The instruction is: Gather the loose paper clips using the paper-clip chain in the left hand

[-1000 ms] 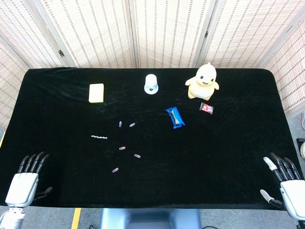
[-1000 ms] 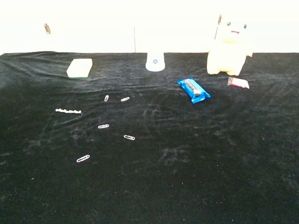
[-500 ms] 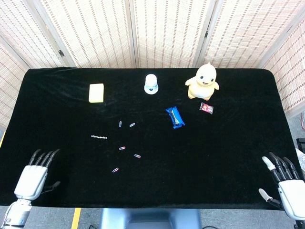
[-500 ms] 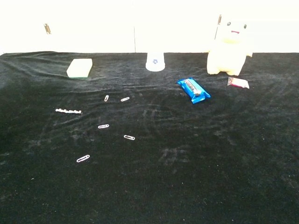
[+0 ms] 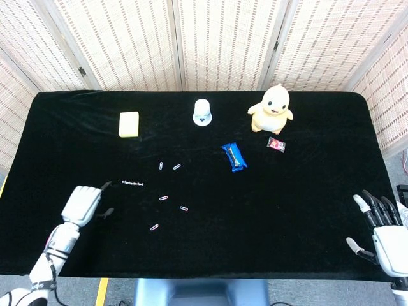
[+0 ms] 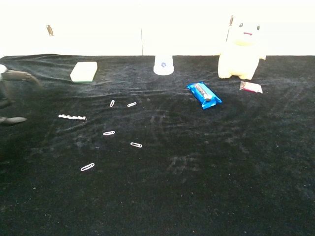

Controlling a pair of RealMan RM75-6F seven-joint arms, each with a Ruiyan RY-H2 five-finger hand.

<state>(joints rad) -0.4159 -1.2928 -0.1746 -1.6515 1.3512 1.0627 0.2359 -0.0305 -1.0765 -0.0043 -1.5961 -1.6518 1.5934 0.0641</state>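
Observation:
The short paper-clip chain lies flat on the black cloth, left of centre. Several loose paper clips are scattered just right of and below it. My left hand hovers over the cloth a little left of the chain, fingers apart and pointing toward it, holding nothing; its dark fingers show at the left edge of the chest view. My right hand stays at the table's near right corner, fingers spread, empty.
A yellow sponge, a white cup, a yellow duck toy, a blue snack bar and a small red packet sit toward the back. Screens stand behind the table.
My left hand has moved up from the near left corner and rightward toward the chain. The right hand has barely shifted. Chain and clips lie as before.

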